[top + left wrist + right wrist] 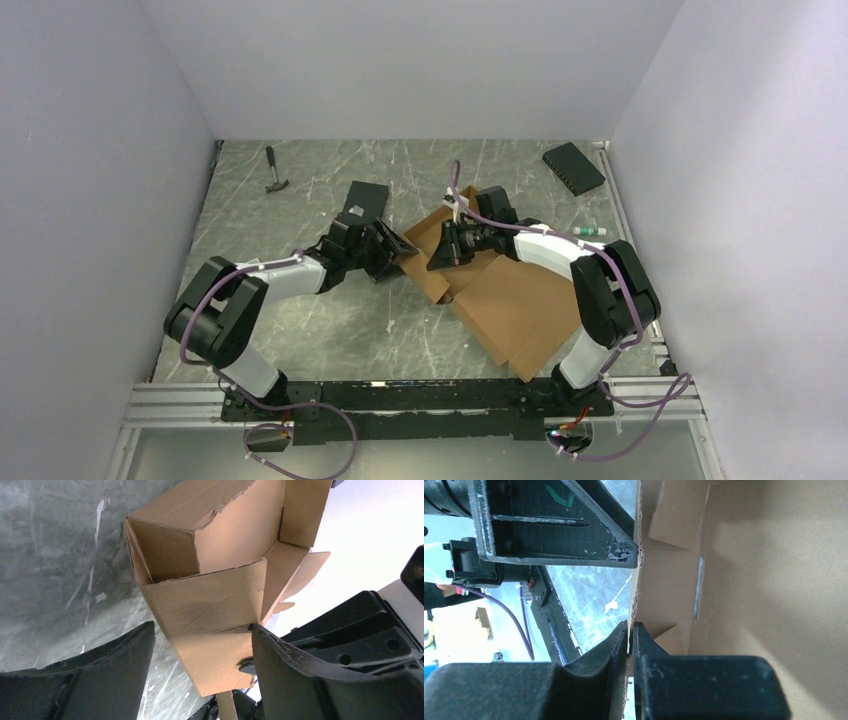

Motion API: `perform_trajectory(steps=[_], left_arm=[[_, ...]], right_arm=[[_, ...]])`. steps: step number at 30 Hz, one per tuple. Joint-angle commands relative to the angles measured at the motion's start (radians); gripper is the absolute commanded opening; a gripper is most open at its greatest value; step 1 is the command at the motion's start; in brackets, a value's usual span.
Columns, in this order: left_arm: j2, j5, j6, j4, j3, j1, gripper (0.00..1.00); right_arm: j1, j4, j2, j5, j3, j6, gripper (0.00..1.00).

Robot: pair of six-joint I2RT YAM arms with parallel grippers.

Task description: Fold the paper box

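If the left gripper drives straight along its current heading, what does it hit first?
The paper box. Its raised cardboard wall stands directly ahead of the left gripper, in line with the gap between the open jaws. Depth is hard to judge, but nothing else shows in front of it.

Left gripper (201,629) spread wide, right gripper (630,630) pinched nearly closed

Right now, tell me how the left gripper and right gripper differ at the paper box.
The left gripper stands wide open; the right gripper is nearly shut. The left gripper straddles a raised wall of the paper box without clamping it; the right gripper pinches a wall's thin edge. Both are black and work at the box's raised left side.
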State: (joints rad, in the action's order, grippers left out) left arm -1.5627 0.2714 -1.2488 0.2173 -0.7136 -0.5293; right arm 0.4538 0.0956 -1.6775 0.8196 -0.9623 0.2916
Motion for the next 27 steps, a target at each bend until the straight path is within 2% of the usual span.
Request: perform_trajectory(steps=[1, 7, 14, 18, 22, 25, 27], left_arm=[[-0.052, -0.029, -0.065, 0.096, -0.030, -0.007, 0.73], [-0.086, -0.037, -0.071, 0.088, -0.069, -0.012, 0.71], [-0.108, -0.043, -0.066, 0.020, -0.116, -0.013, 0.69], [-0.135, -0.036, -0.067, -0.057, -0.159, -0.014, 0.67], [-0.187, -0.021, -0.046, -0.204, -0.264, -0.022, 0.66], [-0.226, -0.024, -0.026, -0.322, -0.340, -0.036, 0.66], [-0.243, -0.033, -0.014, -0.375, -0.380, -0.045, 0.64]], right_arm=[[-0.004, -0.012, 0.020, 0.018, -0.044, -0.024, 0.16], [-0.013, 0.045, 0.050, 0.000, -0.070, -0.091, 0.33], [-0.041, 0.167, 0.125, -0.051, -0.124, -0.309, 0.54], [-0.086, 0.198, 0.184, -0.117, -0.127, -0.389, 0.56], [-0.136, 0.219, 0.204, -0.203, -0.130, -0.433, 0.55], [-0.153, 0.237, 0.209, -0.174, -0.123, -0.469, 0.56], [-0.151, 0.270, 0.203, -0.078, -0.122, -0.530, 0.56]])
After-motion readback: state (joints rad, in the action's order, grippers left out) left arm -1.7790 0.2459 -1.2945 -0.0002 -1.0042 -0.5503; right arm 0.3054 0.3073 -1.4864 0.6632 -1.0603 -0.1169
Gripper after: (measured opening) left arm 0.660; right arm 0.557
